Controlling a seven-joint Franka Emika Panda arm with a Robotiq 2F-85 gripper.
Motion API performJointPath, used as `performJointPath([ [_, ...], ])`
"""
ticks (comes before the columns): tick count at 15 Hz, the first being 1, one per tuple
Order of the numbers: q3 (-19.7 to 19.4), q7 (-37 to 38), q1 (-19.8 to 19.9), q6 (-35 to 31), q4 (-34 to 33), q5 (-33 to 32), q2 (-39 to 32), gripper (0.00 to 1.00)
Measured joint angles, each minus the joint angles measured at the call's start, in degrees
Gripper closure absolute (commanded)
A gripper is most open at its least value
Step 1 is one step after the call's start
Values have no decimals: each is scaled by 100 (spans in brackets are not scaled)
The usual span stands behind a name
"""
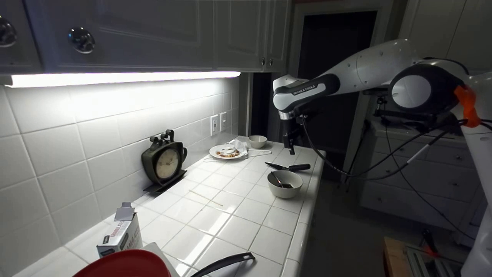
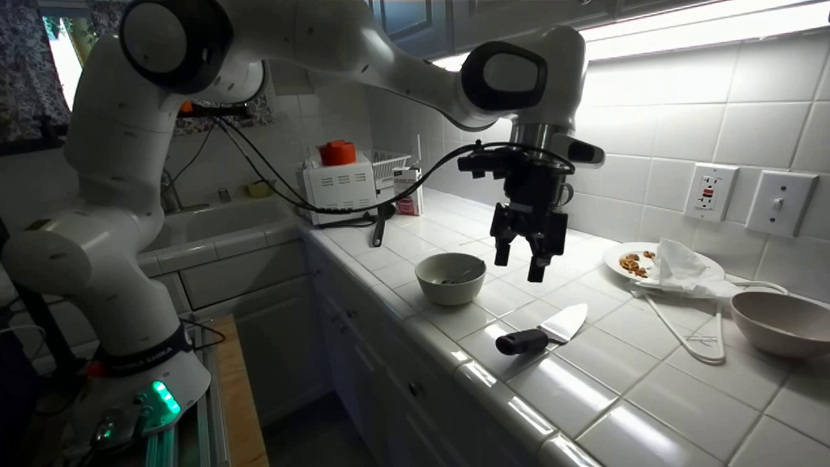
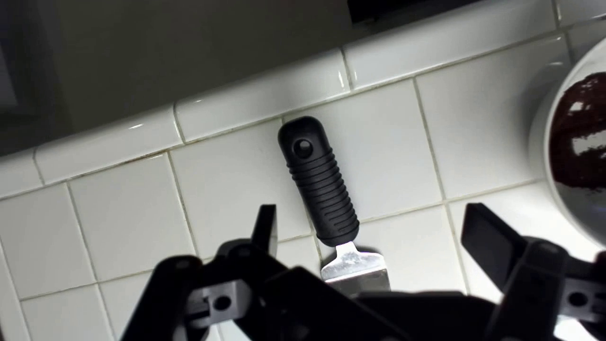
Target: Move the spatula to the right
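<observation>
Gripper [image 2: 519, 267] wide, spatula [image 2: 550, 329] lying free on the counter [image 2: 687, 421]

From the wrist, the black handle [image 3: 326, 189] shows its ribs and end hole, while the gripper covers the spatula's far end. In an exterior view the blade [image 2: 567, 322] is whole, a silver wedge pointing away from the counter's edge. The gripper hangs above the counter, apart from the spatula; the wrist view shows its gap broad. Side-on in an exterior view, the fingers [image 1: 291, 149] run together and their spread cannot be told.

The bowl [image 2: 449, 293], near the spatula, is cut off in the wrist view, which shows dark red smears [image 3: 570, 163] inside; both exterior views show a utensil [image 1: 276, 179] leaning in it. They also show the plate [image 2: 611, 257] of scraps [image 2: 633, 264], a napkin [image 2: 684, 266] and a second bowl [image 2: 775, 340]. The clock [image 1: 168, 163] and red pan [image 1: 125, 266] show in an exterior view, the sink [image 2: 224, 224] and green lights [image 2: 166, 397] in an exterior view.
</observation>
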State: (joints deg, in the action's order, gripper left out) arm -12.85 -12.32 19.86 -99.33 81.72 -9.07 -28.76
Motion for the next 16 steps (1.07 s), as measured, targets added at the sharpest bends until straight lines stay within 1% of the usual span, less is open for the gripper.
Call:
performJointPath([
  [2,-14,281,-150,-234,498,-63,446,0],
  [5,-6,414,-328,-576,1272,-92,1112,0],
  [9,68,404,-489,-976,2342,-74,2033,0],
  [13,123,202,-657,-1240,3468,-77,3005,0],
  [16,134,143,-669,-1335,3830,-77,3334,0],
])
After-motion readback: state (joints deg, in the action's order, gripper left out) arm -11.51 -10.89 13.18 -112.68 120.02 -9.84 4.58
